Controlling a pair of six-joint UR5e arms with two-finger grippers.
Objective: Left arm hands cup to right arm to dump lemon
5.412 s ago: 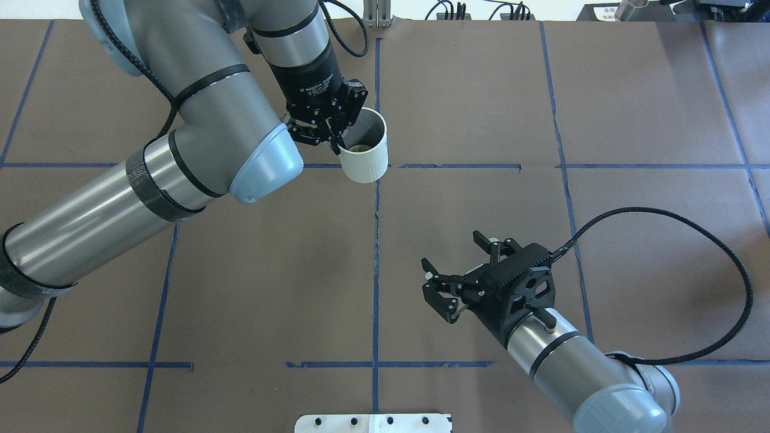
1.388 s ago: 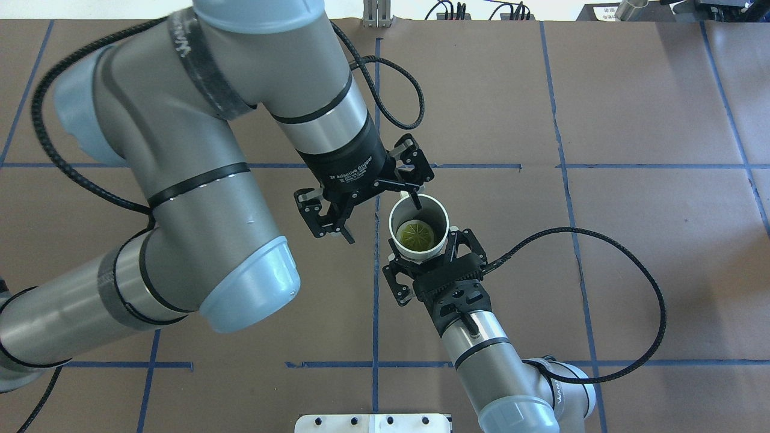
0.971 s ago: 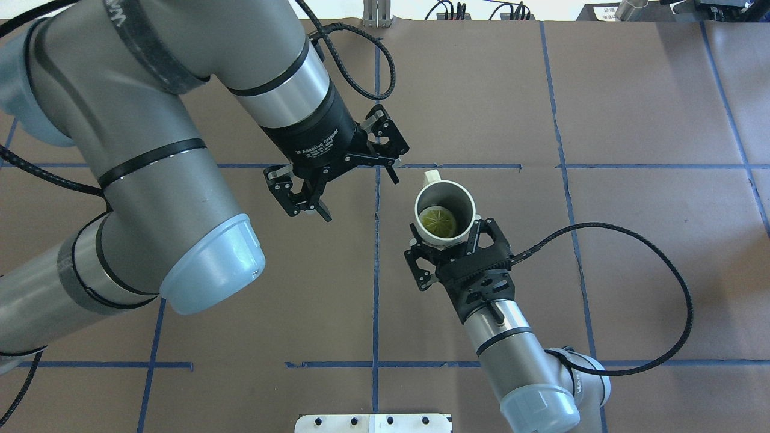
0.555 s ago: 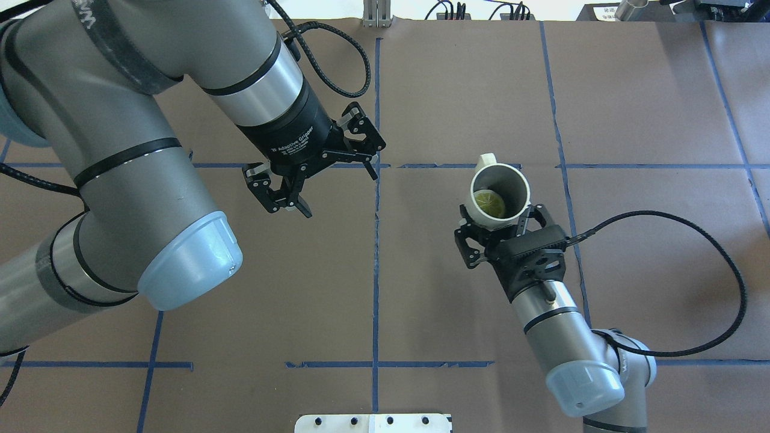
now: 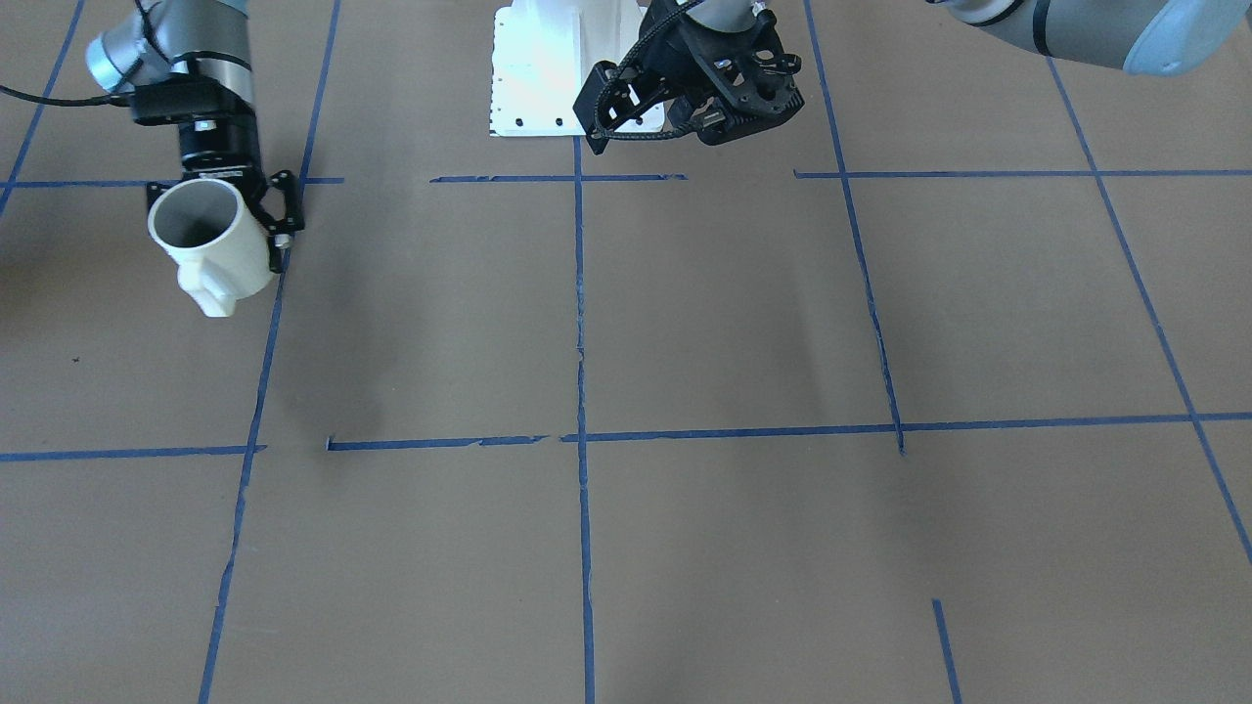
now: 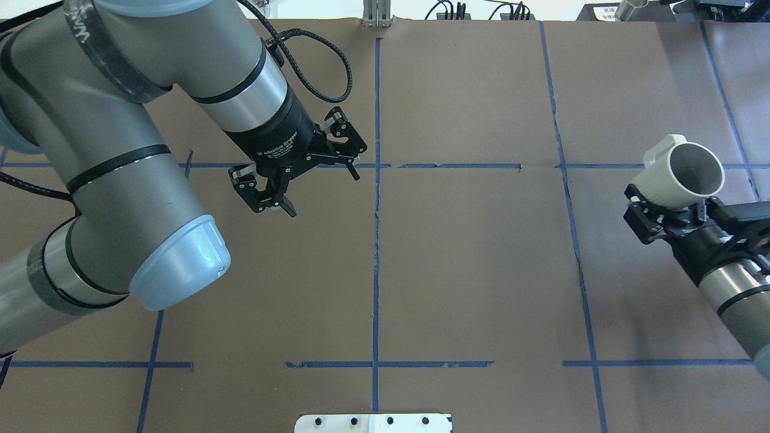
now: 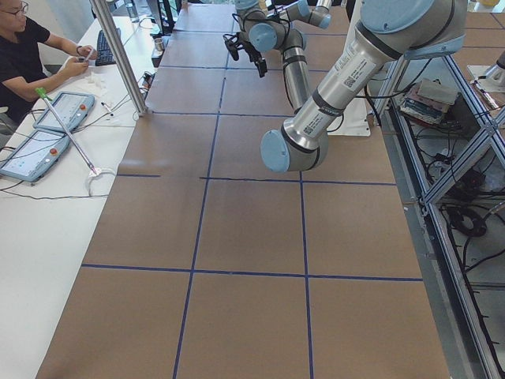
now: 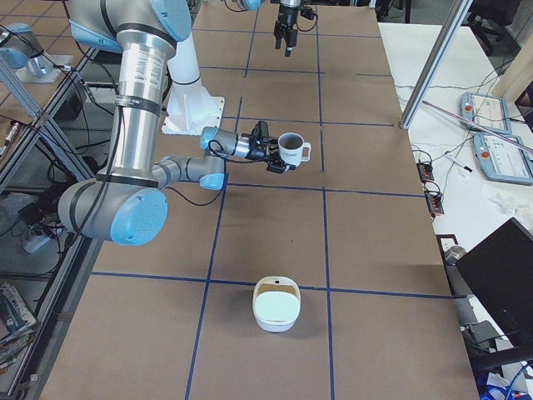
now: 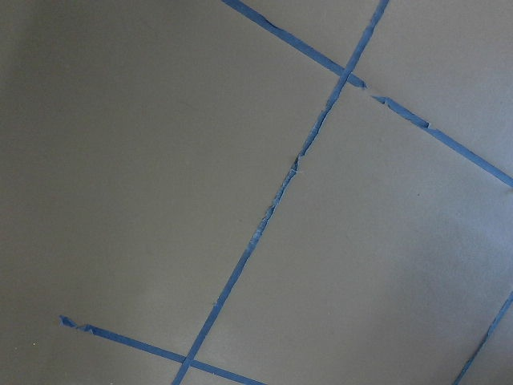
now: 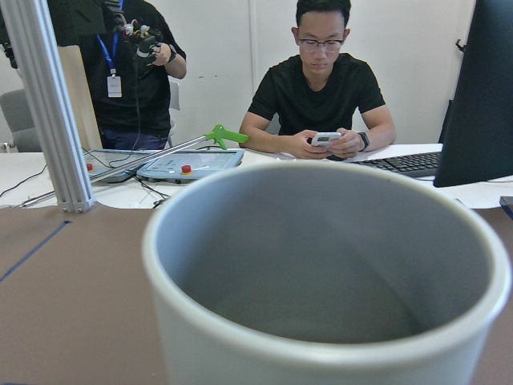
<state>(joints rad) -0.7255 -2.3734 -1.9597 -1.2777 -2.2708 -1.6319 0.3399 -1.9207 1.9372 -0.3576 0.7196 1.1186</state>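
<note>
My right gripper (image 6: 668,203), the bulky black framed one, is shut on the sides of the white ribbed cup (image 6: 680,174) and holds it in the air at the table's right side. The cup also shows in the front view (image 5: 210,249) and the right side view (image 8: 290,150). It is tilted, with its mouth turned up and to the right and its handle away from the robot. Its grey inside (image 10: 321,281) looks empty, and the lemon shows in no view. My left gripper (image 6: 323,192), the slim one, is open and empty above the table left of centre.
A white bowl (image 8: 276,304) stands on the table toward the end on the robot's right, nearer that camera than the cup. The white base plate (image 6: 373,423) lies at the robot's edge. Operators sit at a side table (image 10: 321,88). Blue tape lines cross the brown table.
My right arm has carried the cup from the table's middle out to the right and tilted it. The lemon seen inside it earlier no longer shows. My left gripper has drawn back left, now open.
</note>
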